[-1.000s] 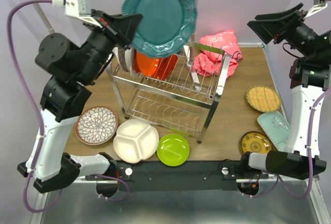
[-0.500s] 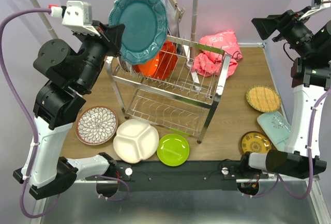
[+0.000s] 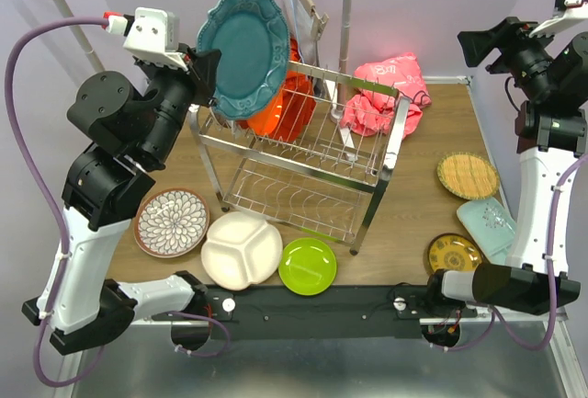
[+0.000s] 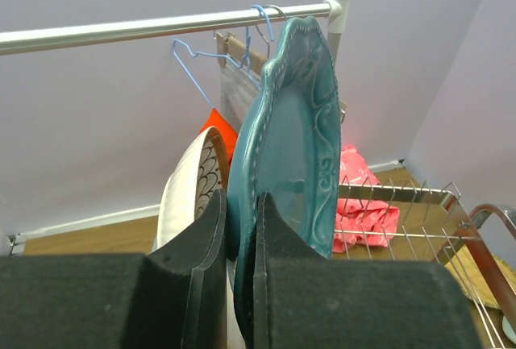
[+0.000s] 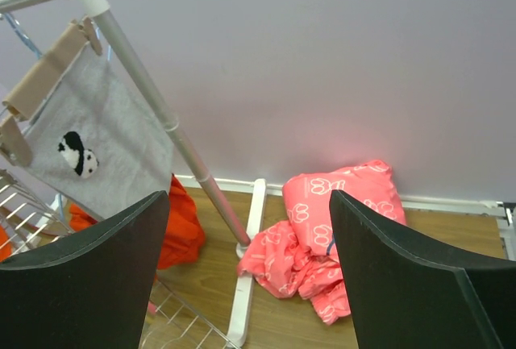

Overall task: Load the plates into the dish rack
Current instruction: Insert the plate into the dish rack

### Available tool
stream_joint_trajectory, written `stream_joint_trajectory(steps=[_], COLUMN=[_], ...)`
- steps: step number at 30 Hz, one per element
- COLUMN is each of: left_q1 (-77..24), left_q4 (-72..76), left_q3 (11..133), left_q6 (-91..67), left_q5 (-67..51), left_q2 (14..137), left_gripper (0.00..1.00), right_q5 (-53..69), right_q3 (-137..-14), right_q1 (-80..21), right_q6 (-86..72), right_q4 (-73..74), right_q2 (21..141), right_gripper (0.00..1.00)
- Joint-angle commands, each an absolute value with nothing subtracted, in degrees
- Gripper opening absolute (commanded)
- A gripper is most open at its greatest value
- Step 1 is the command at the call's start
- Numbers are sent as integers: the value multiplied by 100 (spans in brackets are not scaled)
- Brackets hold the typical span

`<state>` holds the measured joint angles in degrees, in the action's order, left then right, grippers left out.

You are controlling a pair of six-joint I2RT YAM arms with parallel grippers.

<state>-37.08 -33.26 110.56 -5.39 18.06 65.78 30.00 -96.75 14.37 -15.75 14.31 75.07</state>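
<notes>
Rotation is the news: the scalloped teal ceramic plate (image 3: 246,53), which a second ago faced the overhead camera high over the far edge of the shiny steel wire dish rack (image 3: 367,177), now is turned somewhat away from that camera. It is lower and further left, above the left end of the rack's upper tier. The left gripper (image 4: 239,236) has its jaws pinched on the plate's left rim, one finger on each face. My reading is that the plate is being lined up for a slot beside the round orange plate (image 3: 280,113) and the white plate with a dark scale pattern (image 4: 189,196) standing there; it is not yet seated in the wires.

Against the earlier frame, the left wrist has swung leftward. The right gripper (image 5: 250,204), jaws wide and empty, has drawn slightly back near the far right corner of the wooden table (image 3: 413,223). Along the table's near edge the floral plate (image 3: 172,222), white divided plate (image 3: 242,249) and lime green plate (image 3: 308,266) lie unmoved.
</notes>
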Motion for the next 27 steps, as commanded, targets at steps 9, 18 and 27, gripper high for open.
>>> stream_joint_trajectory(steps=[9,18,27], left_q1=[-5465,-7162,-7365], left_q4=[-2373,-1469,-738], left_q3=[11821,11778,11338], left_q6=[446,1967,2654], left_q5=[3599,6605,7102], left_q2=[6863,7225,7286], left_gripper=[0,0,0], right_q5=[2733,2716,2733], right_q3=[-9545,-9439,-9396], right_q1=[1468,1468,1468], right_q6=[-1406,-1389,-1406], right_q4=[1617,1626,1626], right_q2=[7603,7567,7585], right_gripper=[89,89,89])
